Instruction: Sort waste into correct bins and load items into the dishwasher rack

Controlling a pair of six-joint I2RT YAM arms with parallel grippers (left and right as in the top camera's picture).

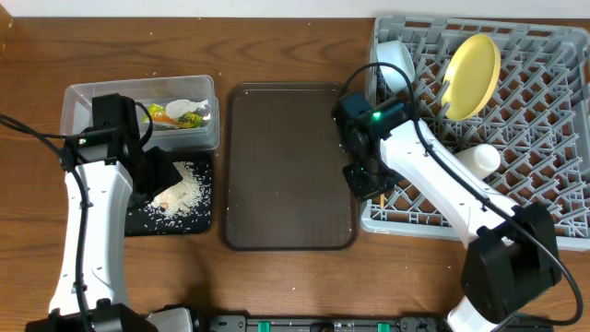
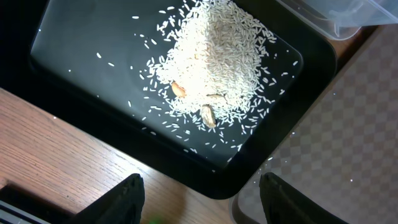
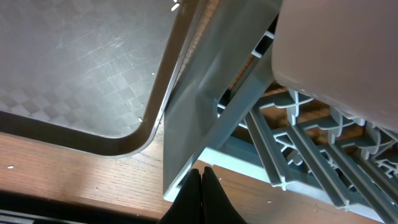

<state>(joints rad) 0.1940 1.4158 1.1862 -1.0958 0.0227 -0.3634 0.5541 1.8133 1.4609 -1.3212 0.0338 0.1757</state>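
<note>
Left gripper [image 2: 202, 199] hangs partly open over the rice [image 2: 214, 56] in the black tray [image 2: 68, 56]. Right gripper [image 3: 202, 186], pressed closed at the near-left corner of the rack [image 3: 211, 106], could snag the lattice if swung sideways.

Rice [image 1: 182, 195] in shallow tray [image 1: 138, 223], tub [image 1: 83, 97] behind; serving tray [image 1: 286, 184] centre; rack [image 1: 553, 184] right, holding plate [image 1: 472, 76], bowl [image 1: 396, 60].
</note>
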